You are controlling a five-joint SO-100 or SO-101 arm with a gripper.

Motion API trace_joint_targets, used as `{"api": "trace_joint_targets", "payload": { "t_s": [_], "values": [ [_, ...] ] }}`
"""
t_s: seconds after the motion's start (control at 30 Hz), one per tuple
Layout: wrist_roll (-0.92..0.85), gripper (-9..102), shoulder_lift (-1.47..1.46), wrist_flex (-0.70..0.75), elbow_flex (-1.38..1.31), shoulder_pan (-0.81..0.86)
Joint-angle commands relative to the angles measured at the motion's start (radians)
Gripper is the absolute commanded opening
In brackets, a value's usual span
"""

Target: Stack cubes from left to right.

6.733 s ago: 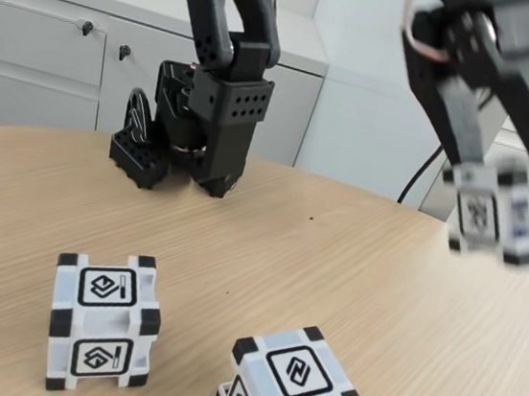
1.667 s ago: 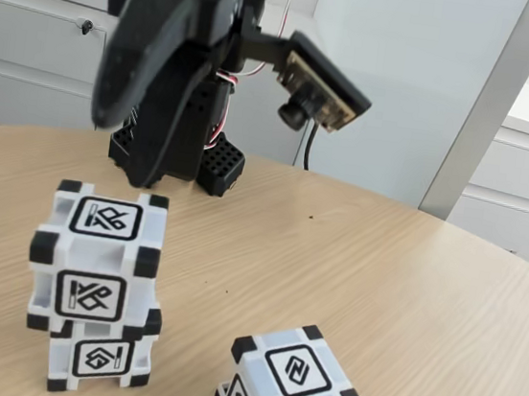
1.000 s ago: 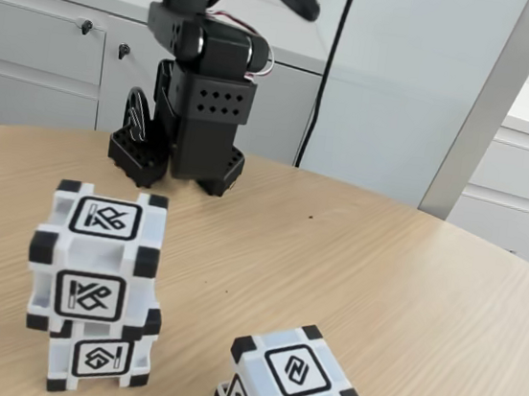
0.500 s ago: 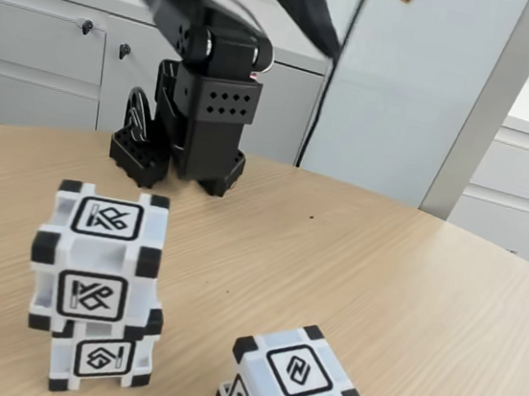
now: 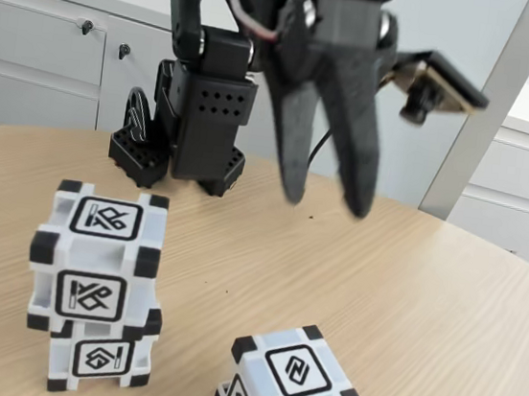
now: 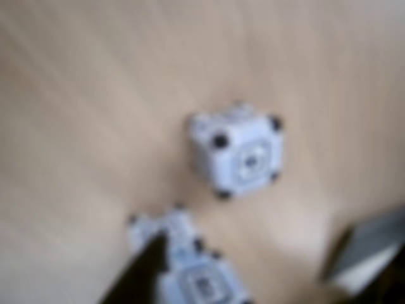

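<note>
Gripper [image 5: 324, 203] hangs in mid-air in the fixed view, fingers pointing down, tips parted with bare background showing between them; nothing held. One black finger [image 5: 290, 134] sits left, the other to its right, both slightly motion-blurred. It is raised well above the wooden table [image 5: 443, 317], roughly over the stretch between the arm's base [image 5: 185, 140] and the lone cube.

Cubes, fixed view: two are stacked at lower left. Upper cube [image 5: 96, 259] rests on the lower cube [image 5: 100, 357], pushed a little to the left so its edge overhangs (not squarely aligned). Both white with black corner blocks and black-framed symbols on the faces. Third cube [image 5: 292, 380] stands alone on the table at bottom centre, to the right of the stack and apart from it, turned at an angle, its lower part cut by the frame edge.

Small camera module [image 5: 430, 88] juts from the arm to the right of the gripper, lens facing down.

Wrist view is heavily blurred. A single cube [image 6: 237, 151] lies near the middle on the wood grain; the stack [image 6: 190, 266] shows at bottom, seen from above, partly covered by a dark finger [image 6: 136, 275] entering from the lower left. Another dark shape with a pale face sits at lower right (too blurred to say what it is).

Behind the table: grey cabinets [image 5: 41, 55] with small knobs, and a pale wall panel.
</note>
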Motion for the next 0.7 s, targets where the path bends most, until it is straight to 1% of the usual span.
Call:
{"api": "trace_joint_targets", "payload": {
  "t_s": [0.0,0.1,0.17,0.47,0.67],
  "values": [
    [-0.028,37,-0.077,-0.094,-0.038,0.054],
    [-0.064,37,-0.152,-0.158,-0.038,0.069],
    [-0.101,37,-0.195,-0.176,-0.038,0.069],
    [-0.209,38,-0.264,-0.179,-0.038,0.069],
    [-0.207,38,-0.322,-0.179,-0.100,0.054]
  ]
}}
